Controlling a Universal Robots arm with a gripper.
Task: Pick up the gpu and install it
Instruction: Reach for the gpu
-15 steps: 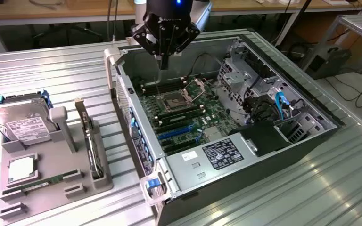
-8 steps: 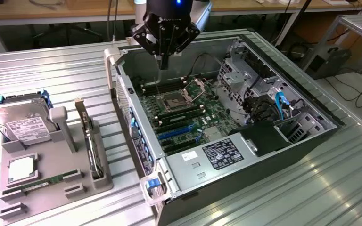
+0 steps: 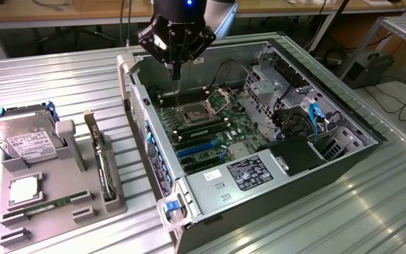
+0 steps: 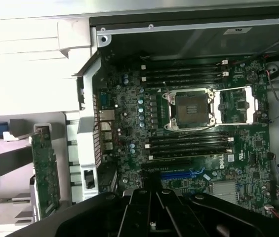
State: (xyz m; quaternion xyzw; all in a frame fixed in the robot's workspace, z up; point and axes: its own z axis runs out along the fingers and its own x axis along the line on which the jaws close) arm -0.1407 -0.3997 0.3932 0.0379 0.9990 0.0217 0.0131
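Zero steps complete, by my reading of both views: the card is not picked and not seated.

Nearest the camera, in the lower left of the exterior view, the grey parts holder (image 3: pixel 65 182) sits on the ribbed metal table (image 3: pixel 344 222). It carries a green RAM stick (image 3: pixel 44 207) at its near edge and a hard drive (image 3: pixel 25 142) further back.

The gpu (image 3: pixel 101 153) stands on edge along the side of that holder nearest the case, in its slot, with nothing touching it. In the wrist view it shows as a narrow green board just outside the case wall.

Lower centre: the open computer case (image 3: pixel 274 211) lies on its side, with the labelled power supply (image 3: pixel 249 172) at the near end. Behind that, the blue expansion slots (image 3: pixel 197 151) on the motherboard look unoccupied, so no card is installed as far as I can see. Further back is the CPU socket (image 3: pixel 196 114), with its retention frame swung open.

Farthest, at upper centre, the gripper (image 3: pixel 176 71) hangs above the far end of the motherboard, well apart from the gpu. Its fingers look drawn together into a single narrow tip with nothing between them.

Status: the arm is over the case and not over the holder, so both pick-up and install are outstanding.
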